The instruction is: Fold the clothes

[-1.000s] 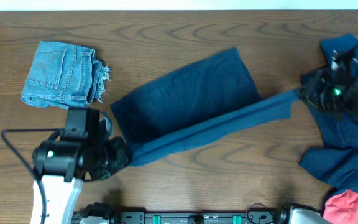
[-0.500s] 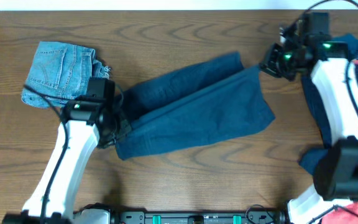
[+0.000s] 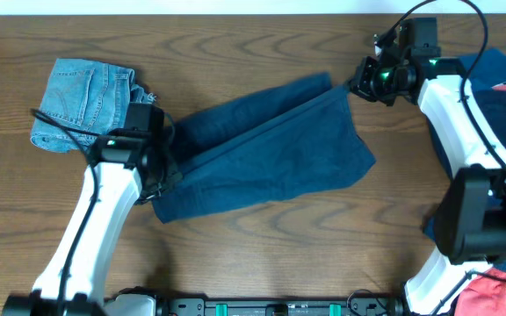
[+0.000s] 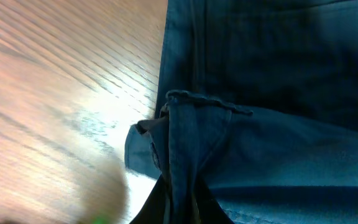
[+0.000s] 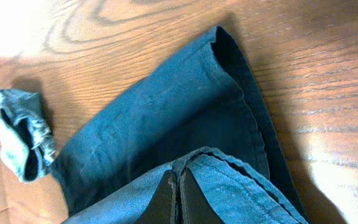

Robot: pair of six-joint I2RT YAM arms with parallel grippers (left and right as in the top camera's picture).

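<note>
Folding dark-navy shorts point(image 3: 271, 154)
Left claw point(image 3: 165, 174) pinches the eight-o'clock end, right claw point(image 3: 356, 86) the two-o'clock end of their long axis.

A brown wooden table point(image 3: 262, 263) with bold, swirling grain fills the overhead view — a pale strip point(image 3: 191, 5) runs along its far edge — and bright light glares off the wood in both wrist views.

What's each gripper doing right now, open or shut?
Left gripper: shut on the navy shorts, left end.
Right gripper: shut on the same shorts, right corner.
</note>
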